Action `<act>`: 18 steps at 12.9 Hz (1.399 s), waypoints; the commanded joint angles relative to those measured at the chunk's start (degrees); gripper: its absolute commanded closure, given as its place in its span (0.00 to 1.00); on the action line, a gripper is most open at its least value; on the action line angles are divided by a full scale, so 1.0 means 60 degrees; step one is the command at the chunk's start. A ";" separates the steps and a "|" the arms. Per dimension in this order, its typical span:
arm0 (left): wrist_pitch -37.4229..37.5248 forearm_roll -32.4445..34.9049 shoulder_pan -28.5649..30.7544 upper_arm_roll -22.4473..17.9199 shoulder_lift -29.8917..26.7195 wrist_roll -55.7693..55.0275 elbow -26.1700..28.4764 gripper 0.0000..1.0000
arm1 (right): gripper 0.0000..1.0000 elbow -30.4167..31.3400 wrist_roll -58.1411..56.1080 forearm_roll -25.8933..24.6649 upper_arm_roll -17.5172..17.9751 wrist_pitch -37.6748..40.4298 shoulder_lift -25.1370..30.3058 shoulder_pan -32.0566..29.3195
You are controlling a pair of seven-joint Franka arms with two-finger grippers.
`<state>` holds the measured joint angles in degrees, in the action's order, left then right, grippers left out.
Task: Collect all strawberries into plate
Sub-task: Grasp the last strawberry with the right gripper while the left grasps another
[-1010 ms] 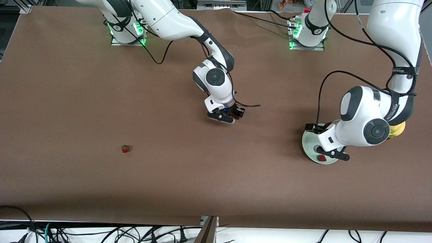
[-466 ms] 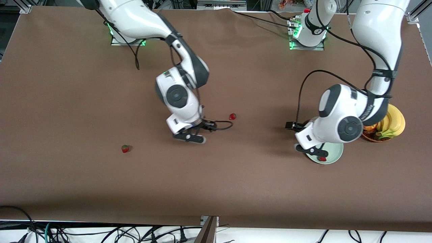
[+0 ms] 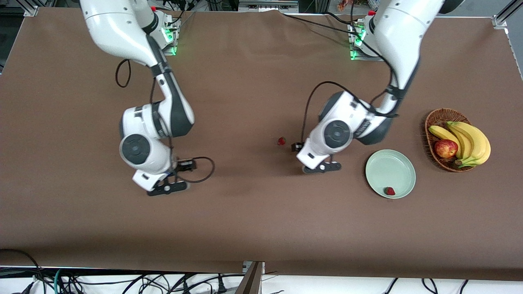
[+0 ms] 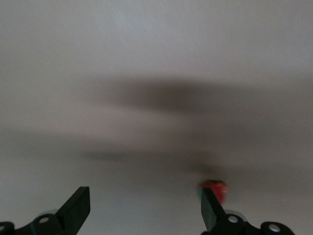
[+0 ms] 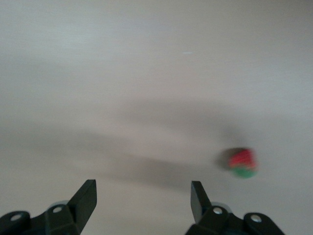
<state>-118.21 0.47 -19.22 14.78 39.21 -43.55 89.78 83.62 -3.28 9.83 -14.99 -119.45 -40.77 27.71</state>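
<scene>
One berry (image 3: 390, 190) sits in the plate (image 3: 402, 161). Both grippers, left (image 3: 322, 167) and right (image 3: 167, 188), hang spread and empty, each beside a loose berry (image 4: 215, 190); next, centre and descend.

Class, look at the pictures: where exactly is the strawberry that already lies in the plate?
In the front view, the strawberry lies inside the plate, against the rim nearest the front camera. The plate sits beside the fruit basket, toward the left arm's end of the table.
</scene>
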 commanded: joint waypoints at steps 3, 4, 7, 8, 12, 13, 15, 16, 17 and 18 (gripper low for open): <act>-0.1477 0.0111 -0.0955 -0.0164 0.0685 -0.2522 0.0067 0.00 | 0.14 0.0782 -0.1648 -0.0013 0.0183 -0.1080 -0.0177 -0.1116; -0.1524 0.0111 -0.1000 -0.0164 0.0701 -0.2584 0.0081 0.00 | 0.14 0.1017 -0.1810 0.0176 0.0169 -0.1388 -0.0177 -0.1146; -0.1553 0.0360 -0.1059 -0.0150 0.0745 -0.2629 0.0198 0.25 | 0.16 0.1414 -0.2396 0.1011 0.0169 -0.1479 -0.0192 -0.1278; -0.1539 0.0360 -0.1088 -0.0135 0.0818 -0.2643 0.0242 0.25 | 0.17 0.1444 -0.2427 0.1027 0.0169 -0.1479 -0.0192 -0.1293; -0.1553 0.0346 -0.1191 -0.0135 0.0906 -0.2673 0.0286 0.35 | 0.25 0.1444 -0.2777 0.1028 0.0169 -0.1609 -0.0206 -0.1424; -0.1568 0.0230 -0.1191 -0.0120 0.1008 -0.2687 0.0272 0.45 | 0.26 0.1444 -0.2953 0.1042 0.0183 -0.1698 -0.0308 -0.1512; -0.1583 0.0229 -0.1177 -0.0120 0.0994 -0.2702 0.0257 0.73 | 0.32 0.1444 -0.3144 0.1231 0.0169 -0.1713 -0.0338 -0.1586; -0.1568 0.0229 -0.1133 -0.0120 0.0980 -0.2687 0.0243 0.88 | 0.34 0.1444 -0.3145 0.1247 0.0183 -0.1713 -0.0338 -0.1586; -0.1467 0.0229 -0.1075 -0.0120 0.0892 -0.2600 0.0213 0.97 | 0.36 0.1430 -0.3145 0.1247 0.0183 -0.1713 -0.0338 -0.1586; -0.1379 0.0229 -0.1030 -0.0164 0.0718 -0.2643 0.0184 0.97 | 0.36 0.1429 -0.3145 0.1291 0.0183 -0.1713 -0.0338 -0.1586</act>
<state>-127.42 1.32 -25.76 14.38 44.95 -58.79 91.12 91.46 -20.64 16.01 -14.77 -128.93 -43.29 18.83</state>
